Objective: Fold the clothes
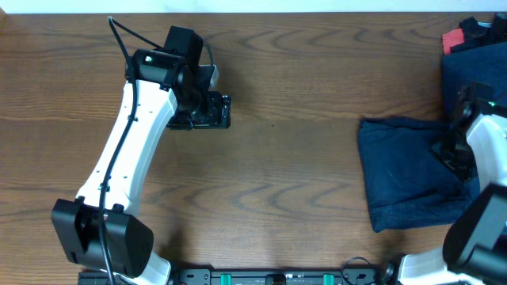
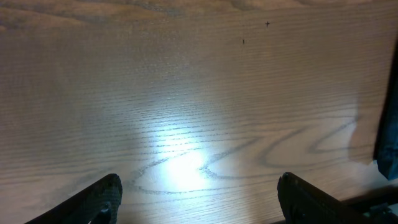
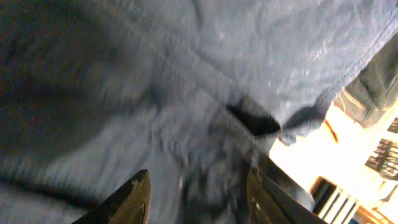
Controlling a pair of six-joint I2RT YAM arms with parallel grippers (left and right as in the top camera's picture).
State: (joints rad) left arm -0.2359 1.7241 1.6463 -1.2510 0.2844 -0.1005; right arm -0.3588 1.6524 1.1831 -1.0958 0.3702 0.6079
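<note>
A dark blue folded garment (image 1: 404, 174) lies on the wooden table (image 1: 301, 158) at the right. My right gripper (image 1: 450, 150) is moving above its right part. In the right wrist view its fingers (image 3: 198, 193) are apart with bunched blue cloth (image 3: 249, 50) between them, blurred. My left gripper (image 1: 226, 111) is far off at the upper left, open and empty. In the left wrist view (image 2: 199, 193) it hangs over bare wood, with a sliver of the blue garment (image 2: 388, 124) at the right edge.
A pile of dark clothes (image 1: 475, 63) with a red item (image 1: 453, 39) sits at the table's far right corner, just behind the right arm. The left arm's white link (image 1: 127, 150) slants across the left side.
</note>
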